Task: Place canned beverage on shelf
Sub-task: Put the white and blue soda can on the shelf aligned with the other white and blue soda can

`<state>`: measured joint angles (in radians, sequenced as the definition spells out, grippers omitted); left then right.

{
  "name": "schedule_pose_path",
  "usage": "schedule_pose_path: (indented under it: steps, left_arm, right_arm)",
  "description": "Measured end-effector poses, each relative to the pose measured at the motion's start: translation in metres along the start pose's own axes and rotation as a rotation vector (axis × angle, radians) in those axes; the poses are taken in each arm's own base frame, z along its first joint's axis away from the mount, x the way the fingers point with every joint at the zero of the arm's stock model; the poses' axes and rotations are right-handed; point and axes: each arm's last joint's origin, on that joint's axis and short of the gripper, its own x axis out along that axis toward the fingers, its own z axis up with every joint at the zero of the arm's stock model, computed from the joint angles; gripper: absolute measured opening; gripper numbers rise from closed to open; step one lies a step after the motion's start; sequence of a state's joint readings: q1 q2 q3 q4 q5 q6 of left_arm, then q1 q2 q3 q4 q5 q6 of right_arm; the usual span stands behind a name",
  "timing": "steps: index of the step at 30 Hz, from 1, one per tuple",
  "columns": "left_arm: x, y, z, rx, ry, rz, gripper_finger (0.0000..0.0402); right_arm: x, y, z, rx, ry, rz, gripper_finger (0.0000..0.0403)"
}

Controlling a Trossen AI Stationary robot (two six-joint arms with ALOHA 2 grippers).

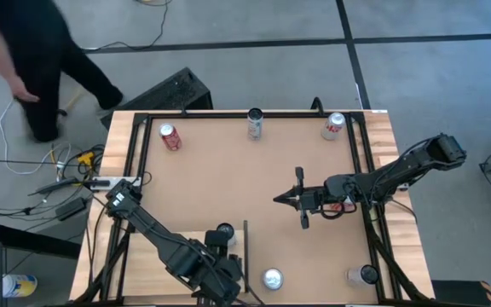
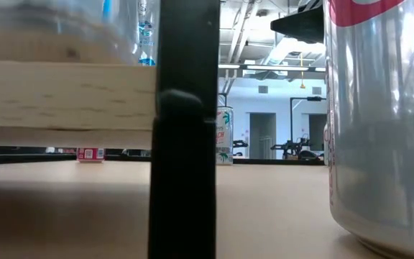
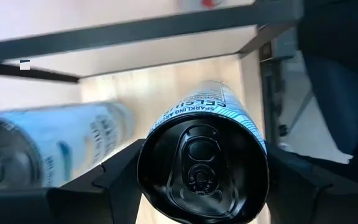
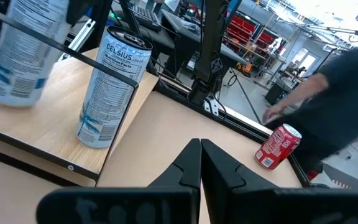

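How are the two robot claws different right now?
The left gripper is clamped around a slim blue-and-white can; the right gripper is shut on nothing. The left gripper is at the pale shelf; the right gripper hangs over the middle of the brown tabletop. Both are dark and two-fingered.

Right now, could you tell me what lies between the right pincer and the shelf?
Only bare tabletop separates right pincer and shelf, per the high view.
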<state>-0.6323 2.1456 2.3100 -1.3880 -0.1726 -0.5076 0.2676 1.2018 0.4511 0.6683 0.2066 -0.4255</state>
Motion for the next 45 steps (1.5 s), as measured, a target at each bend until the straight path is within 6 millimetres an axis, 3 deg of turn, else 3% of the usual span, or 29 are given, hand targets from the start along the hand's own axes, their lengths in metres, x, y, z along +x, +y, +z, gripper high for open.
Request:
schedule_pose_path:
  steps: [31,45]
  left_arm:
    - [0.0010,0.0070,0.0000,0.008,0.033,0.014,0.0244]
    - [0.0010,0.0066,-0.0004,-0.002,0.044,-0.002,0.0271]
  right_arm:
    - [0.0000,0.0001,-0.0003,0.000,0.002,0.001,0.0031]
    - [-0.0001,0.0002,-0.0005,-0.001,0.003,0.001,0.0031]
